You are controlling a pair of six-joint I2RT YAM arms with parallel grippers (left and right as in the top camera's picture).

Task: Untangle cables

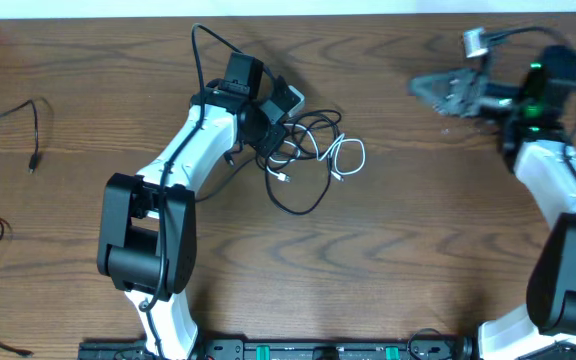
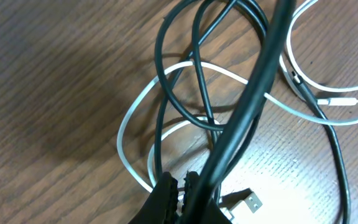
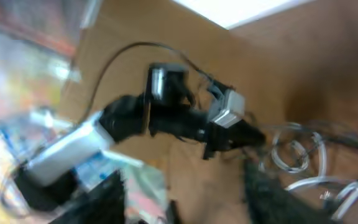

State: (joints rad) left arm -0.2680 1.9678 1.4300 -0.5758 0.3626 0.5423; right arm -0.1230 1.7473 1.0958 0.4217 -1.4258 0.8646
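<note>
A dark brown wooden surface [image 1: 418,230] with a strong grain fills the overhead view. A bright white strip [image 1: 298,8] runs along its far edge. Light glares pale on the wood. Beyond one edge lies a colourful blur [image 3: 17,74], too smeared to make out.

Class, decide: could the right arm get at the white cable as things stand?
Probably yes: the white cable lies on the tangle's right edge, with only bare table between it and the right tool.

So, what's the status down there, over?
Left gripper jaws shut on black cable at the tangle. Right gripper off aside, jaws apart, empty. White cable looped in it. Two black cables lie separate, far left.
</note>
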